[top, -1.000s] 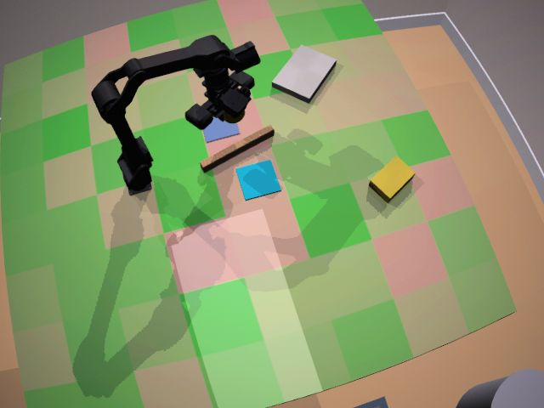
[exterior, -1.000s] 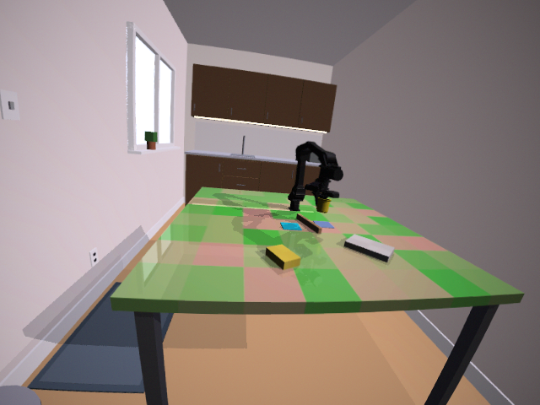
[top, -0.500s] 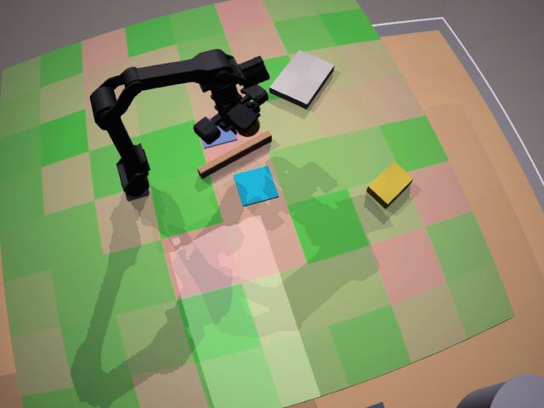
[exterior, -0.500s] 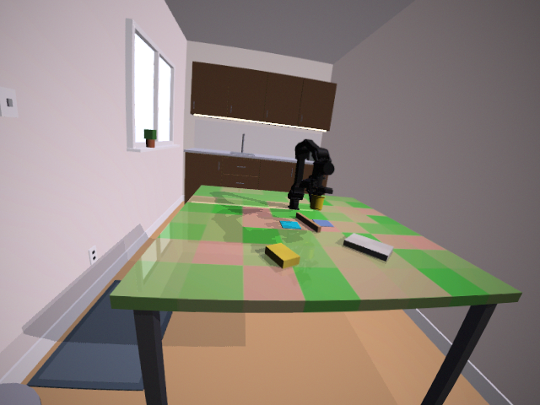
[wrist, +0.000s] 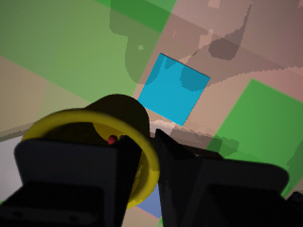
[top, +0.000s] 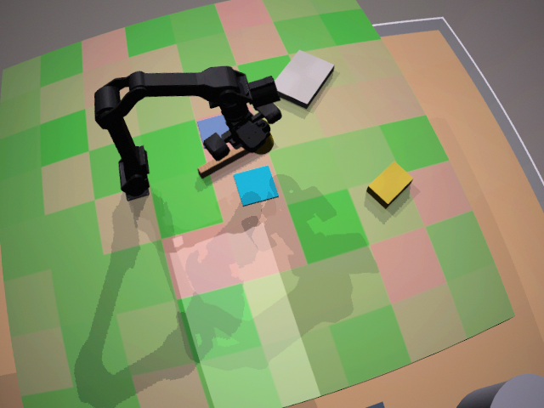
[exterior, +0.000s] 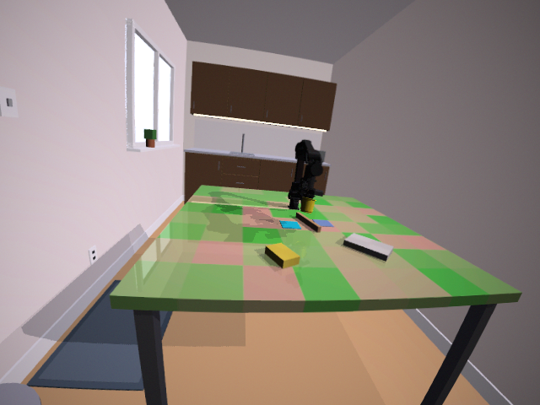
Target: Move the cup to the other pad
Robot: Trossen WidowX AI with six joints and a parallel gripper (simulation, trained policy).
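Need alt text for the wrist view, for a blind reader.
Gripper shut on the wall of a yellow cup, one finger inside, with a red marble visible in it. Beyond lies a bright blue pad on a green and pink checkered tabletop.

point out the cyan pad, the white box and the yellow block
cyan pad (top: 256, 185) (exterior: 290, 224) (wrist: 174, 90): top, exterior and wrist views, on its flat face
white box (top: 306, 77) (exterior: 369, 245): top and exterior views, on its upper face
yellow block (top: 390, 182) (exterior: 282, 251): top and exterior views, on its upper face
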